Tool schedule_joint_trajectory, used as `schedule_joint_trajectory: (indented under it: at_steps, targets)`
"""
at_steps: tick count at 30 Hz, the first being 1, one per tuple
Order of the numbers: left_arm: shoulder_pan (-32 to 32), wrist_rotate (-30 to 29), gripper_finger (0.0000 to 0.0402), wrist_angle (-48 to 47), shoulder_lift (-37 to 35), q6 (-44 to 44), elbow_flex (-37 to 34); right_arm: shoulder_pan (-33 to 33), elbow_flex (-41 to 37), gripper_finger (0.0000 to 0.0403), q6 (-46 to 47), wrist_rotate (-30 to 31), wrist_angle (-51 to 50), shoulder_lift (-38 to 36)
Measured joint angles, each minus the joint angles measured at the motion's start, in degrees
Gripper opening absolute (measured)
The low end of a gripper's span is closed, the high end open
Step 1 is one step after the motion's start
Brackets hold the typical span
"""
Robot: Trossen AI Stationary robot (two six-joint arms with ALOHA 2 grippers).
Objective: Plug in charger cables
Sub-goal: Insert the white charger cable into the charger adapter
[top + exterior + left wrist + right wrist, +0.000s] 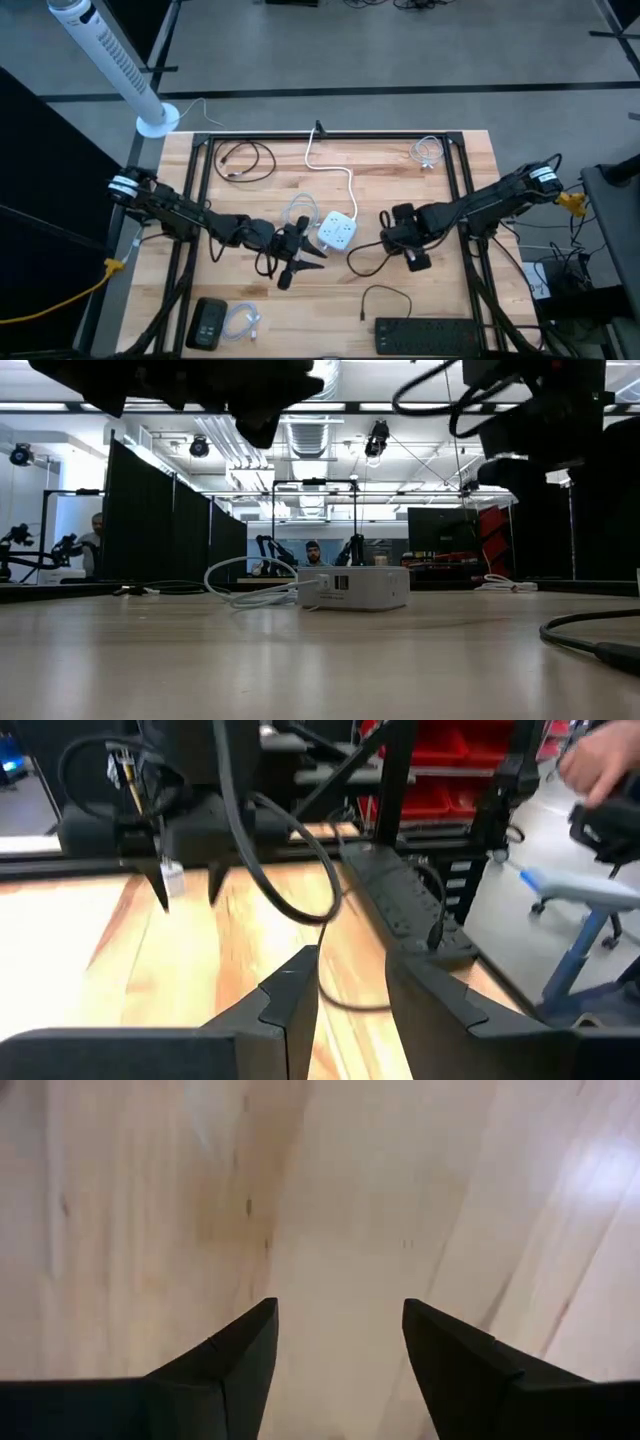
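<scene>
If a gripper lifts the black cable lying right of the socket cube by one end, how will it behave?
The black cable lies in a loose curve, so it is probably floppy and would trail. It looks thin, likely light. Its end nears the power strip, so dragging might nudge that.

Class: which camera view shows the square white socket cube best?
The high view: the whole white socket cube shows from above, between both arms. The low view gives only its side face. Neither wrist view shows it.
</scene>
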Motion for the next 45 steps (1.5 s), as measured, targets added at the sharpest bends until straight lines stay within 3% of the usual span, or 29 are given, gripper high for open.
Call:
schedule_joint_trajectory:
  at_steps: [8, 18, 35, 39, 43, 45]
  targets:
    - [0.0, 0.0, 0.0105, -5.31, 0.0, 3.69, 0.0, -1.5, -0.17, 0.0206, -1.58, 1.42, -6.91, 2.07]
    - [-0.49, 0.03, 0.011, -9.04, 0.14, 4.27, -0.02, -1.82, -0.97, 0.0214, -3.04, 1.42, -18.31, 12.15]
    - [-1.07, 0.0, 0.0109, -12.43, 0.17, 2.12, -0.09, -1.45, -6.45, 0.0239, -5.99, 0.24, -17.96, 21.91]
    - [-1.09, 0.0, 0.0109, -12.31, 0.19, 1.47, -0.09, -1.45, -7.08, 0.0214, -5.99, 0.17, -16.36, 21.92]
    - [-1.28, -0.02, 0.0109, -12.2, 0.2, 0.79, -0.09, -1.57, -7.12, 0.0139, -6.02, 0.03, -16.13, 21.92]
    - [-1.47, -0.03, 0.0109, -12.06, 0.2, 0.79, -0.09, -2.0, -7.02, 0.0144, -4.26, -0.11, -16.28, 21.92]
